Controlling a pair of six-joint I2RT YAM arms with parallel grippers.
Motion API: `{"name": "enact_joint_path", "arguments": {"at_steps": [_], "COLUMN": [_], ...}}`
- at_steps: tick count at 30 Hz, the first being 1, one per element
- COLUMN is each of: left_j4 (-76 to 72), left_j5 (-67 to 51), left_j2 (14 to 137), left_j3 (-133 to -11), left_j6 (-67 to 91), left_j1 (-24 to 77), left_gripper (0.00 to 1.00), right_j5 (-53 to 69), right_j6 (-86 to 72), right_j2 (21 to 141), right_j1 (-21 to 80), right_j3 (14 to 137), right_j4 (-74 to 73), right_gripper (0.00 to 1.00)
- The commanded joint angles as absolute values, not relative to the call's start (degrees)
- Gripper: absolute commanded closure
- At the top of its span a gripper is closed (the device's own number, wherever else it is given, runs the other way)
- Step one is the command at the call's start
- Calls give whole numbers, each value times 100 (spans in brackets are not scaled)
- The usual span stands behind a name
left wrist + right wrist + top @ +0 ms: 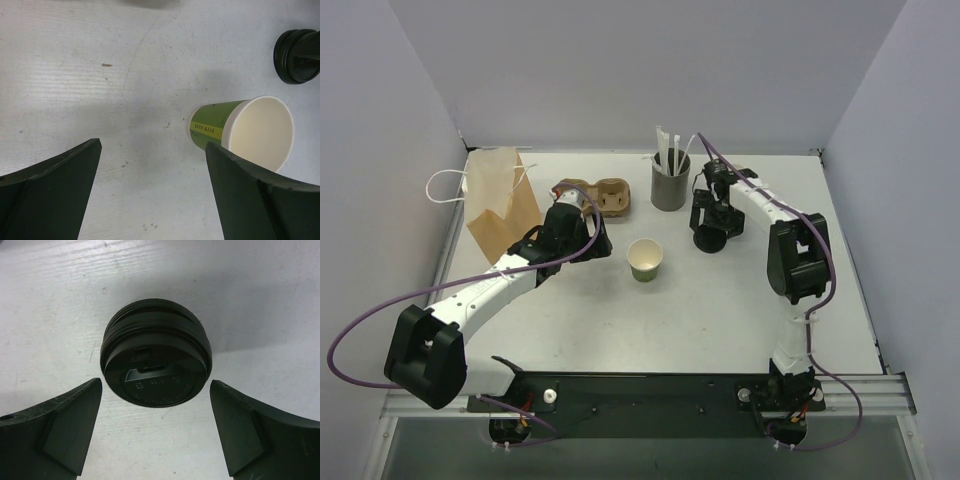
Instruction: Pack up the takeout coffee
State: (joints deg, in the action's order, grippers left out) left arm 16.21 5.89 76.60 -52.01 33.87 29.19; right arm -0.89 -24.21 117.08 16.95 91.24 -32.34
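A lidded green cup is not in view. A green paper cup (645, 260) with a cream inside and no lid stands at the table's middle; it also shows in the left wrist view (250, 132). A round black lid (709, 239) sits on the table to its right, also seen in the right wrist view (155, 360) and the left wrist view (296, 56). No green shows under it. My right gripper (711, 228) (155, 384) is open, with one finger on each side of the lid and apart from it. My left gripper (597, 240) (152, 147) is open and empty, just left of the open cup.
A brown paper bag (500, 205) with white handles stands at the back left. A cardboard cup carrier (598, 195) lies beside it. A grey straw holder (670, 183) with wrapped straws stands behind the lid. Grey walls close in the table.
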Motion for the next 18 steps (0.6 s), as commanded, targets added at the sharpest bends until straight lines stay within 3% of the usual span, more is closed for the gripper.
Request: {"name": "enact_joint_path", "arguments": {"at_steps": [1,18], "left_j4": [1450,1450], "left_j5": [580,554], "left_j2": [7594,7603], "left_j3": [-5300,-5291], "left_j6": [3357,3349], "left_j1": [2918,2918], "left_gripper": [2,2], "right_j5": [-422,-510], "right_j6": [-2303,-2347], "right_j2": [11848,11637], "right_j1": [1723,1731], "right_j3": [9316,9308], "right_j4": [-3393,-3393], "right_gripper": [16,32]}}
